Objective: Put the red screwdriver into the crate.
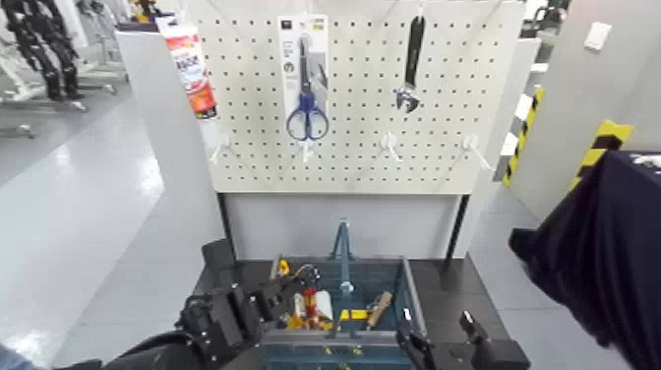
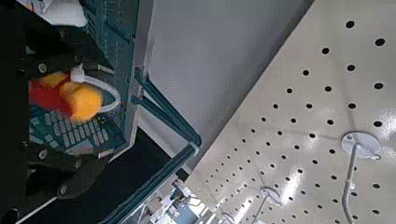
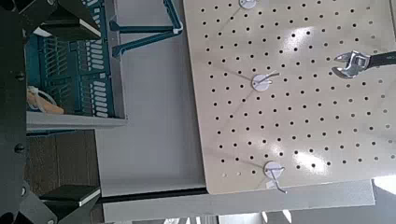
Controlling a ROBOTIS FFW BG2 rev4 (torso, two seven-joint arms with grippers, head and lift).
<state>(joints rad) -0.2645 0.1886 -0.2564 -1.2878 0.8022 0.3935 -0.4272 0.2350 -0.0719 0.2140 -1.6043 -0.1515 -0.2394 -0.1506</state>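
Observation:
The blue-grey crate (image 1: 418, 305) with a tall blue handle (image 1: 342, 251) stands low in the middle of the head view. The red screwdriver (image 1: 308, 298), with a red handle and yellow band, is inside the crate's left half. My left gripper (image 1: 282, 297) reaches over the crate's left rim, right beside the screwdriver. In the left wrist view the screwdriver (image 2: 62, 94) sits between the fingers (image 2: 65, 175), which stand wider apart than the handle, over the crate floor (image 2: 70, 135). My right gripper (image 1: 435, 347) is open and empty at the crate's front right corner.
A white pegboard (image 1: 364, 108) stands behind the crate with blue-handled scissors (image 1: 306, 93), a wrench (image 1: 411, 64) and a red-and-white pack (image 1: 192, 69). Other tools (image 1: 379, 310) lie in the crate's right half. A table draped with a dark cloth (image 1: 600, 256) is at the right.

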